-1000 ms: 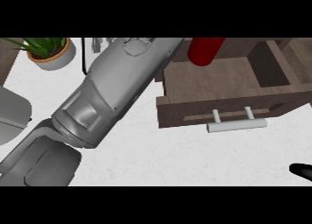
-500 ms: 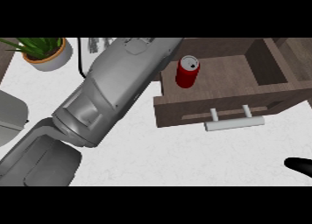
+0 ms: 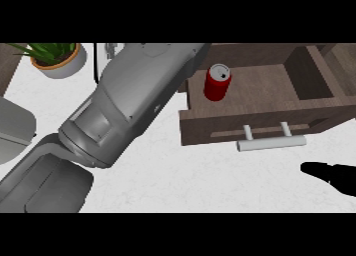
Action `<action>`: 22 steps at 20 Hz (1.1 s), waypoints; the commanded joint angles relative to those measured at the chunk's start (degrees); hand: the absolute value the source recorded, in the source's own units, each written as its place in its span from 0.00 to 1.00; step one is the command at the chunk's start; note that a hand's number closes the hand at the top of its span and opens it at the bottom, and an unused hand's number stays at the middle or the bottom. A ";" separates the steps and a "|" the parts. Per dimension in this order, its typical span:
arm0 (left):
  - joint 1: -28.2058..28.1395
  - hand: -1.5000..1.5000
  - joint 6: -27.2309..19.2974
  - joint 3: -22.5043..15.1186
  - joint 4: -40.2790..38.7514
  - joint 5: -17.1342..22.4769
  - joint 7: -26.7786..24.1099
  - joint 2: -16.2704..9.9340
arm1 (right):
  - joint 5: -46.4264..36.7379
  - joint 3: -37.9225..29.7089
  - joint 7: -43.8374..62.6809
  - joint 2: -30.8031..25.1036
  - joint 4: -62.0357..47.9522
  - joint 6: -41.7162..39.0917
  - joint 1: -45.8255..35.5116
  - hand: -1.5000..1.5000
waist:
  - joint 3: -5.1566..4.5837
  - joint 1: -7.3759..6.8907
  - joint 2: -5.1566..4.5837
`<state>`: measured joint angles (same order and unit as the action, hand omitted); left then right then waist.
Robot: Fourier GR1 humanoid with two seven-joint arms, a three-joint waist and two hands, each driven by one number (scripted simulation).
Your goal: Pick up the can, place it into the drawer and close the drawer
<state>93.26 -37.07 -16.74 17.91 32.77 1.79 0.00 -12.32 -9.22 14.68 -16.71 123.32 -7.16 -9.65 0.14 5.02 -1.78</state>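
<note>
Upright, red can [image 3: 218, 83] in open drawer [image 3: 269, 122]

can [image 3: 218, 83] red | drawer [image 3: 262, 120] brown | handle [image 3: 272, 143] white | counter [image 3: 181, 175] white

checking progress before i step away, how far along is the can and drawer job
Done: the red can stands upright inside the open drawer, with no hand on it. In hand: nothing visibly held; the right hand shows low at the right, below the white drawer handle. Left: pushing the drawer shut.
</note>
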 commanded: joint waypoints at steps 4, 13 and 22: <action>-0.66 0.00 -0.51 -0.31 1.32 2.73 -2.01 0.00 | -16.09 7.94 -5.33 -1.81 -11.28 2.72 -5.52 0.00 | -0.03 -2.46 0.24; 3.14 0.00 0.17 -0.78 -1.79 1.03 0.25 0.00 | -30.84 16.74 -8.77 -0.67 -25.71 7.77 -10.44 0.00 | -0.06 -4.26 0.93; 0.35 0.00 1.67 1.32 -0.44 0.55 -0.98 -2.29 | -40.82 18.20 -15.18 4.07 -51.00 19.88 -20.40 0.00 | -0.07 -6.02 1.16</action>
<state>93.69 -34.69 -15.84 16.81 33.87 -0.04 -1.55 -49.57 8.14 1.72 -15.43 81.73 7.52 -26.76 0.07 -0.26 -0.93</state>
